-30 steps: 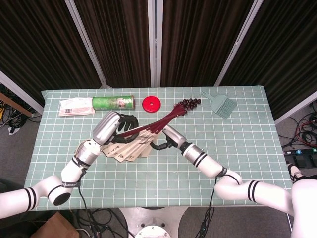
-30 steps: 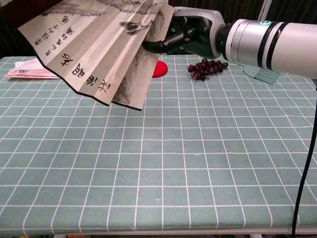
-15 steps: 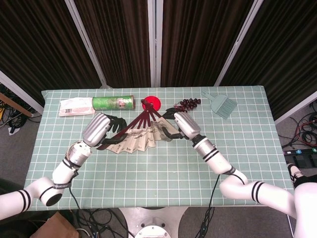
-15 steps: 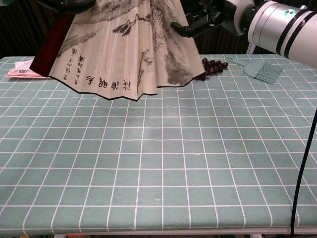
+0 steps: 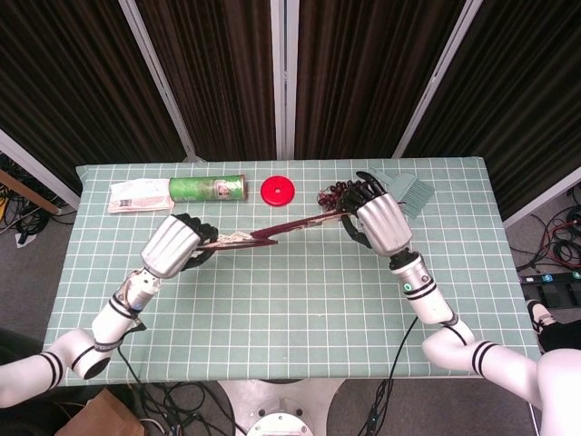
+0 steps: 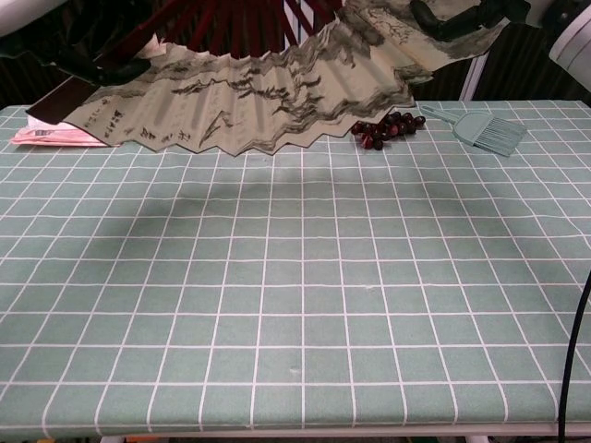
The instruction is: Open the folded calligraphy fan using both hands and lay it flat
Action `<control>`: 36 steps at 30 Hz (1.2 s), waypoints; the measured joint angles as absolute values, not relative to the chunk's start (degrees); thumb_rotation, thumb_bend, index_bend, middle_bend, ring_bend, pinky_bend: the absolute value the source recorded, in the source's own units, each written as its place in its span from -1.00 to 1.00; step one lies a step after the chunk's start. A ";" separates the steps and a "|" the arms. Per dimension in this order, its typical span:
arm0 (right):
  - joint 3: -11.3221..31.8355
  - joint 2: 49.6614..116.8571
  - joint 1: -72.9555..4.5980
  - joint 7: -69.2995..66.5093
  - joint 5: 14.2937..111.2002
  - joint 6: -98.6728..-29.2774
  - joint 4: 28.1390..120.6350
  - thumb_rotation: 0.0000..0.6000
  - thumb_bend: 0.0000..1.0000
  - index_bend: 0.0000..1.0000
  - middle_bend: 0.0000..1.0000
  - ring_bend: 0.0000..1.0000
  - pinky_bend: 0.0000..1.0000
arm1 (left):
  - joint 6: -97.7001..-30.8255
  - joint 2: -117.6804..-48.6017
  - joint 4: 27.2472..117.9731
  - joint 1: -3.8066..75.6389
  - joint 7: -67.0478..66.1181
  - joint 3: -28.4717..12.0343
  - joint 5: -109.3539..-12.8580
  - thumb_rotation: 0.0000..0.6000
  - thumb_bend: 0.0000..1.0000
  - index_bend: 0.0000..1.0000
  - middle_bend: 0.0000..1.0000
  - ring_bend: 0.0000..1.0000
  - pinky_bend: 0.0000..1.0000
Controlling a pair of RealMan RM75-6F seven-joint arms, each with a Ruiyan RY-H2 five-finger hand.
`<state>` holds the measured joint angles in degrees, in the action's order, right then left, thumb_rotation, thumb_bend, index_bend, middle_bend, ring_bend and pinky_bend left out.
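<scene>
The calligraphy fan (image 6: 249,92) is spread wide and held in the air above the table's far half. Its beige paper carries an ink landscape, and dark red ribs (image 6: 231,20) run up out of frame. From the head view the fan (image 5: 277,230) shows nearly edge-on as a thin dark red and beige strip between my two hands. My left hand (image 5: 175,246) grips the fan's left end. My right hand (image 5: 379,224) grips its right end, and its dark fingers (image 6: 457,16) curl over the top right edge of the paper.
Along the back of the green gridded table (image 5: 300,309) lie a pink-white packet (image 5: 139,195), a green can (image 5: 207,189), a red lid (image 5: 278,191), dark grapes (image 6: 383,127) and a teal brush (image 6: 485,129).
My hands have moved apart, the right one towards the right, and the fan has spread from a narrow wedge to a wide arc. It now tips nearly edge-on to the head camera.
</scene>
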<state>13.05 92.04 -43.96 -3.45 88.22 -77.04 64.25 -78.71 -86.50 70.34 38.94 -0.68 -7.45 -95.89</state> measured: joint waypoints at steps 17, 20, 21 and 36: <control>9.83 106.72 -40.69 -0.71 92.63 -89.11 39.97 1.00 0.19 0.33 -0.12 -0.46 -1.00 | -84.27 -96.04 57.82 36.79 -17.26 -3.94 -100.42 1.00 -0.17 0.05 0.26 0.31 0.41; 8.62 108.78 -39.30 -1.25 93.20 -91.14 36.99 1.00 0.17 0.19 -0.21 -0.57 -1.00 | -84.33 -96.32 58.21 36.34 -18.47 -3.05 -100.86 1.00 -0.26 -0.13 0.18 0.22 0.32; 8.16 109.10 -38.68 -1.50 93.28 -91.33 36.60 1.00 0.17 0.12 -0.25 -0.61 -1.00 | -83.86 -96.26 58.70 36.23 -19.12 -2.86 -100.74 1.00 -0.33 -0.22 0.12 0.15 0.28; 4.11 101.29 -31.82 5.27 88.85 -81.09 56.20 1.00 -0.62 -1.00 -0.97 -1.00 -1.00 | -63.36 -89.84 83.86 36.66 -29.38 -2.10 -88.25 1.00 -1.00 -0.71 -0.49 -0.48 -0.19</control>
<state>4.11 101.29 -31.82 5.27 88.85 -81.09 56.20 -63.36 -89.84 83.86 36.66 -29.38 -2.10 -88.25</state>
